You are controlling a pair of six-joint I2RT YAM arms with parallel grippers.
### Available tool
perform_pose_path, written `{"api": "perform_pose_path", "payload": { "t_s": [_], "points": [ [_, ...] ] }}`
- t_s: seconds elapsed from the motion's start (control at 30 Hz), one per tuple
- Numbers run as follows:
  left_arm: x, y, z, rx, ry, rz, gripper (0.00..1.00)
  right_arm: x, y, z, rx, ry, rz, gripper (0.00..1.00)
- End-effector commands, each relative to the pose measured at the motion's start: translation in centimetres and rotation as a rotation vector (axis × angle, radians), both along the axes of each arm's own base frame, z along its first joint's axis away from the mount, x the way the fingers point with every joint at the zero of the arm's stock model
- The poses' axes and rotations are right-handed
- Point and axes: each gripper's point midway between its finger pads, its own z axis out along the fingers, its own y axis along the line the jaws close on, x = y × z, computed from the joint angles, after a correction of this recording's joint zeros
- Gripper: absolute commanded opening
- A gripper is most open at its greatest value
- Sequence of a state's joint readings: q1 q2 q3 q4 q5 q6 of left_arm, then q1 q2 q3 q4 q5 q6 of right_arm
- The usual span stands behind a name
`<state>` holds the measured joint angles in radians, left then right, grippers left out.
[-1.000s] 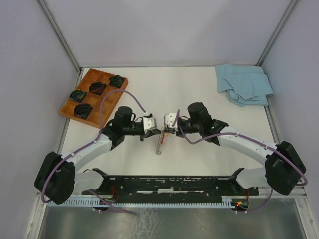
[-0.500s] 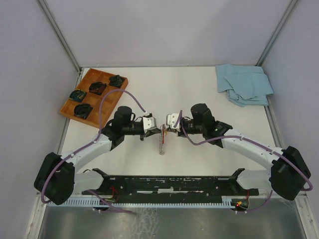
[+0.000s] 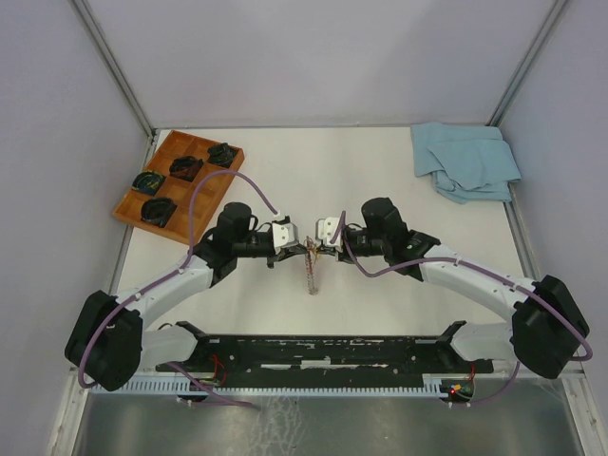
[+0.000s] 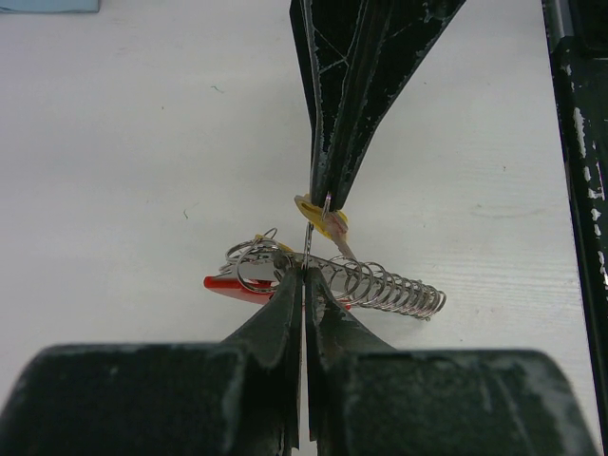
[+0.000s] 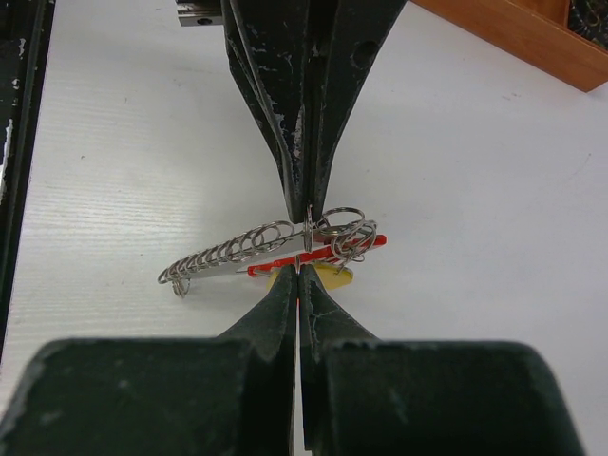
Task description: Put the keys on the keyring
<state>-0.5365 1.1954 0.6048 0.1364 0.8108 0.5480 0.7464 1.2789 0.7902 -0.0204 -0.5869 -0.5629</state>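
Observation:
My left gripper (image 3: 302, 249) and right gripper (image 3: 321, 249) meet tip to tip above the table's middle. The left gripper (image 4: 304, 273) is shut on the thin keyring (image 4: 307, 237), seen edge-on. Small rings, a curved red strap (image 4: 228, 284) and a silver chain of loops (image 4: 389, 286) hang from it; the chain (image 3: 310, 275) hangs down toward the table. The right gripper (image 5: 299, 273) is shut on the yellow-headed key (image 5: 330, 276), whose head (image 4: 319, 215) sits at its tips against the ring. Other keys are not distinguishable.
A wooden tray (image 3: 130, 211) with black coiled items (image 3: 185, 167) stands at the back left; its corner shows in the right wrist view (image 5: 513, 28). A blue cloth (image 3: 465, 160) lies at the back right. A black rail (image 3: 323, 350) runs along the near edge.
The right gripper has edged in toward the left one, and the hanging chain has swung slightly to the right. Both grippers stay shut.

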Motion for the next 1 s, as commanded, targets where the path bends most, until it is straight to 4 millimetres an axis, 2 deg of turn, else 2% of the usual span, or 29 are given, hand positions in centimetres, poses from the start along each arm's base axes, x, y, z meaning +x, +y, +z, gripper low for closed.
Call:
{"api": "perform_pose_path", "payload": {
  "t_s": [0.0,0.97],
  "points": [
    [0.38,-0.55,2.52,-0.058,-0.075,-0.009,0.03,0.19,1.16,1.97,0.054,-0.039,0.033,0.01],
    [0.42,-0.70,2.03,-0.048,-0.057,-0.018,0.03,0.99,1.10,2.15,0.055,-0.072,0.002,0.01]
  ]
}}
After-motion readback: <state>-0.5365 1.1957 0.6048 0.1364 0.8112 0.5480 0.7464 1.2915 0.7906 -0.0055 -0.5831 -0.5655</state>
